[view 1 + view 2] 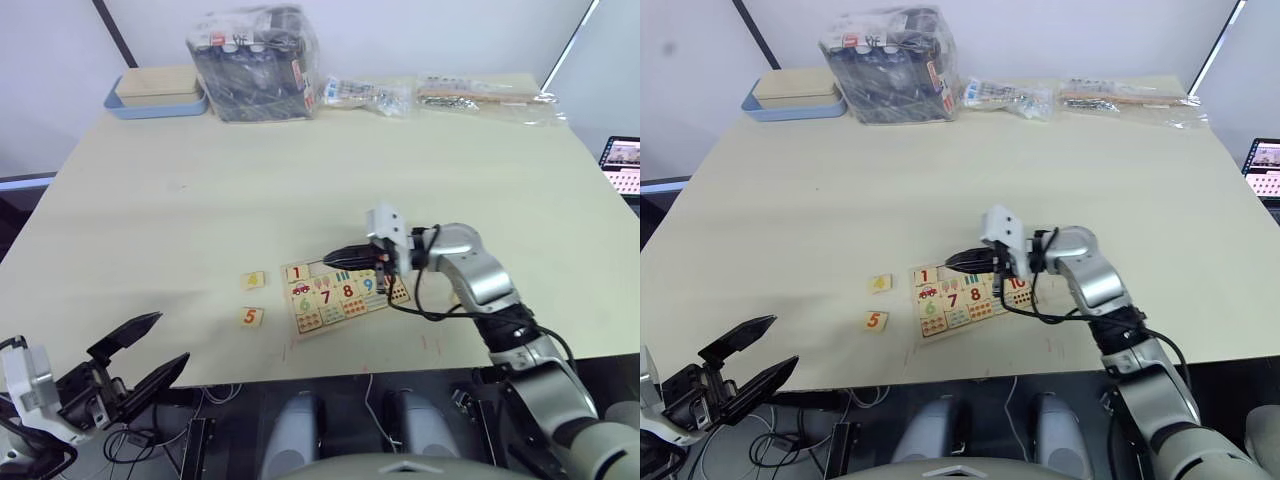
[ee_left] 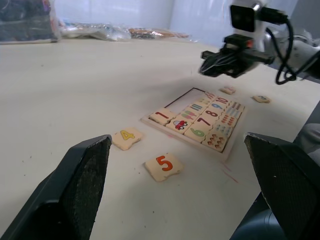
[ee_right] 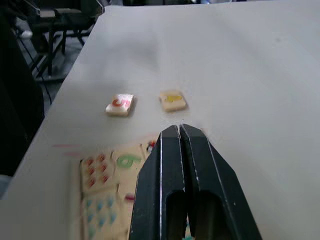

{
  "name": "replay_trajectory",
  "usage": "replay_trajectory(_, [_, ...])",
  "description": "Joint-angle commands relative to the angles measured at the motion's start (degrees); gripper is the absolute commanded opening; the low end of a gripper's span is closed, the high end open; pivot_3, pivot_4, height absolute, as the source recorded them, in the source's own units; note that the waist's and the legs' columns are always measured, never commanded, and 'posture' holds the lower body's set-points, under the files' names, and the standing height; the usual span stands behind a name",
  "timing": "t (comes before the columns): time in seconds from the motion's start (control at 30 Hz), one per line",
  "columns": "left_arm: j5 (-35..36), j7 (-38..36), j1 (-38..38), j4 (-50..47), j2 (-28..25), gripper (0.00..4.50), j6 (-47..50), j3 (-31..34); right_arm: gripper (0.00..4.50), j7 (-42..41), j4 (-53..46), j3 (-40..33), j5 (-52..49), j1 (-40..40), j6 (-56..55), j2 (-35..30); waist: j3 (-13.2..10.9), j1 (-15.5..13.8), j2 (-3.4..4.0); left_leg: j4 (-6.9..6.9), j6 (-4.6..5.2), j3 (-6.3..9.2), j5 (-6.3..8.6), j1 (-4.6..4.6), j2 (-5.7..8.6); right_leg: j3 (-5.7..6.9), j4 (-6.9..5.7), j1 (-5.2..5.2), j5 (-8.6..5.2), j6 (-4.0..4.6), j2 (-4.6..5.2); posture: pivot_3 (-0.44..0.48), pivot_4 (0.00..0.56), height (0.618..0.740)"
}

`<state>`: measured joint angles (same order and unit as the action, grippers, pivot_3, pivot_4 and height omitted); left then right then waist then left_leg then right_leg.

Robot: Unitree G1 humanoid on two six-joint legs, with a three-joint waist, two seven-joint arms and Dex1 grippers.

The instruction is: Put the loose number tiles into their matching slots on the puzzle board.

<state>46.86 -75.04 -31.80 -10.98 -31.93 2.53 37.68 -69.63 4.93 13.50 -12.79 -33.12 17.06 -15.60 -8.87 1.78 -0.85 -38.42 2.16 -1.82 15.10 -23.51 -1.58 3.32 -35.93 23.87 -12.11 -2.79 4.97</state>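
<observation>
Nearest the head camera, my left gripper point(image 1: 140, 350) hangs low off the table's front edge with its two black fingers spread wide apart, holding nothing. Beyond it on the pale table point(image 1: 200, 200) lie two loose number tiles: the red 5 tile point(image 1: 252, 317) closest to that gripper, and the yellow 4 tile point(image 1: 253, 281) just past it, the two near each other but not touching.

My right gripper point(image 1: 345, 255) reaches across over the puzzle board point(image 1: 340, 293), hovering above its far row with its fingers pressed together and nothing visible between them. Directly below and beside those fingertips the board's far row holds the red 1 tile point(image 1: 297, 272) at its left end, and next to it there are empty slots point(image 2: 181, 100), showing as a dark recess. The rows nearer me are filled with the numerals 6 to 10 and the picture and dot tiles. From my right wrist, the 5 and 4 tiles sit ahead of the closed fingertips, apart from the board's edge.

Two more small tiles point(image 2: 261, 99) rest on the table beyond the board's right side, under my right arm; their numerals I cannot read.

Well away at the table's far edge stand a pale box on a blue tray point(image 1: 157, 92), a plastic-wrapped dark bundle point(image 1: 255, 65) and some clear bags point(image 1: 480, 97).
</observation>
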Motion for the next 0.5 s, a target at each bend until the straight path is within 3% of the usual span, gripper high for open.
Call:
replay_trajectory(0.03, [0.3,0.6,-1.3,-2.7,0.2,4.50,0.0,1.0,0.06,-0.3,-9.3,-7.5,-8.0,4.9,2.9,-4.2,0.1,0.0,-0.08,0.01,0.00,0.00,0.00,0.00,-0.02,0.00,0.00,0.00,-0.01,0.01,-0.02,0.000,0.150,0.740])
replay_trajectory(0.17, [-0.2,2.1,-1.9,-3.2,1.3,4.50,-0.4,1.0,0.06,0.1,-13.0,-16.0,-13.0,11.7,4.4,-12.3,0.1,-1.0,-0.17,0.01,0.04,-0.05,0.03,-0.01,0.00,-0.05,0.10,-0.05,-0.02,0.03,0.06,0.000,0.150,0.740])
replay_trajectory(0.43, [-1.6,3.3,-1.8,-1.9,3.6,4.50,-1.1,-0.5,0.06,-0.4,-11.9,-26.9,-17.9,22.3,3.4,-21.8,0.1,-1.3,-0.20,0.01,0.07,-0.18,0.05,0.21,-0.17,-0.14,0.08,-0.18,-0.16,0.23,0.00,0.000,0.150,0.740])
replay_trajectory(0.5, [-2.0,3.1,-1.5,-1.2,3.8,4.50,-1.3,-0.6,0.91,-1.9,-10.8,-28.7,-18.6,25.0,2.9,-24.1,0.1,-1.3,-0.20,0.01,0.08,-0.23,0.05,0.22,-0.22,-0.17,0.08,-0.18,-0.16,0.23,-0.01,0.000,0.150,0.740])
